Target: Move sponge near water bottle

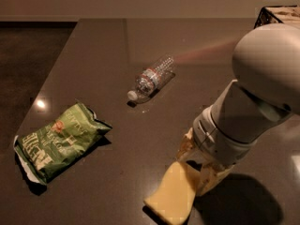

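**On the dark glossy desk: end effector at sponge**

My end effector sits low over one end of the soft, pale yellow, wavy-sided sponge; whether it grips I cannot tell. Well apart, the clear ribbed water bottle lies on its side.

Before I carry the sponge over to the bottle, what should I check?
1. Gripper down at the sponge's upper end: ok.
2. Sponge firmly held: cannot tell.
3. Bottle in view, lying on its side on the table: ok.
4. Nothing lying between sponge and bottle: ok.
5. Chip bag well off that path: ok.
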